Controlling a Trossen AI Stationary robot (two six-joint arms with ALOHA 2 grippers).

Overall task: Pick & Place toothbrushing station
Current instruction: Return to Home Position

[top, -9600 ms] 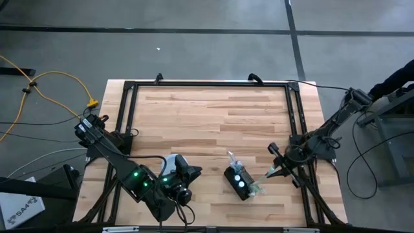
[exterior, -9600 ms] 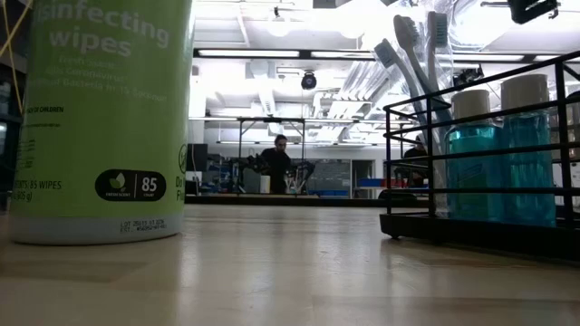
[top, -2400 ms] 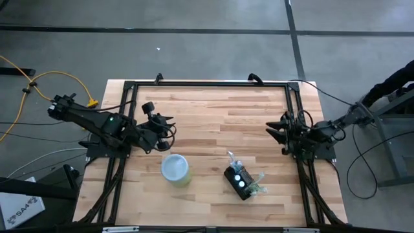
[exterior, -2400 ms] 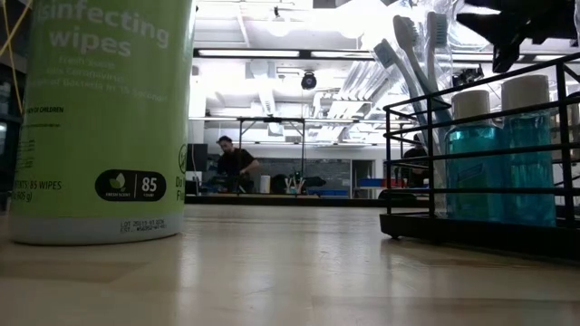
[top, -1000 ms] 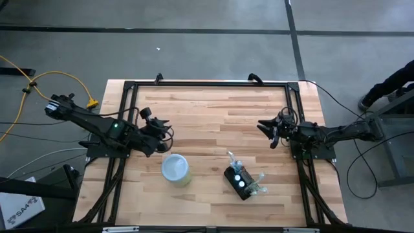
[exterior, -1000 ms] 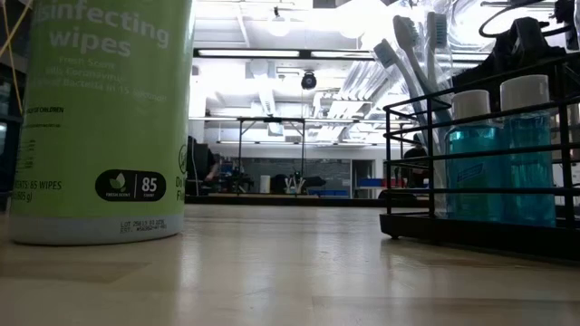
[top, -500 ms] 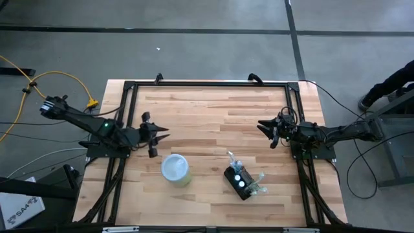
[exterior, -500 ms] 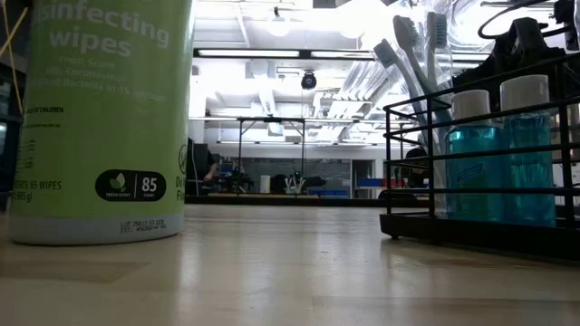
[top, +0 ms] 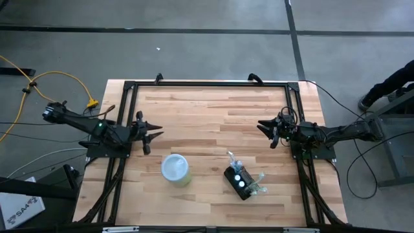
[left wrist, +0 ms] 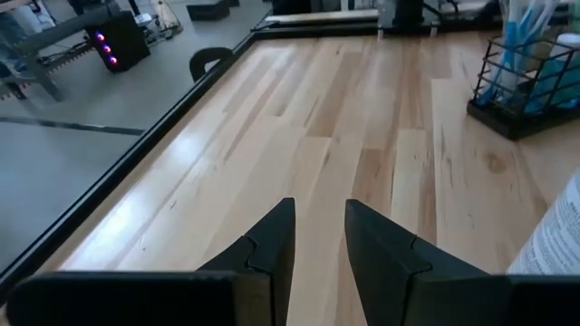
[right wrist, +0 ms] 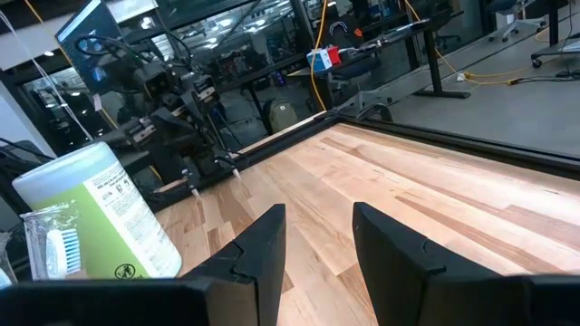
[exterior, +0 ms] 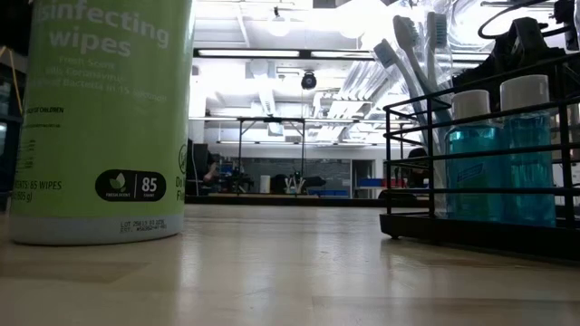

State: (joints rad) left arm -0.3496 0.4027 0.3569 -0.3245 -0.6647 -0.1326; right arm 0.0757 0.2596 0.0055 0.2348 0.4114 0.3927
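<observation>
The wooden table (top: pixel 213 110) carries only two items, both toward its near side. The left arm lies along the left edge, and the left gripper (left wrist: pixel 318 203) has its fingers a little apart with nothing between them. The right arm lies along the right edge. The right gripper (right wrist: pixel 318 208) is likewise parted and empty, pointing in over bare wood.

The tall green tub of wipes (top: pixel 175 169) stands left of centre. Right of it, near but not touching, is the toothbrushing station (top: pixel 231 173), well apart from both grippers. It is a black wire holder, set at an angle to the table edge. Inside it stand two blue bottles (exterior: pixel 471 154) with white caps, and several toothbrushes (exterior: pixel 412 54) lean out above its top rail.

The frame looks stiff and light on its own, but the full bottles likely give it real weight. The brushes are loose and tall, so they would shift if it tipped. A top rail on a short side seems the best place to grip, clear of the brush handles, with the holder kept level.
</observation>
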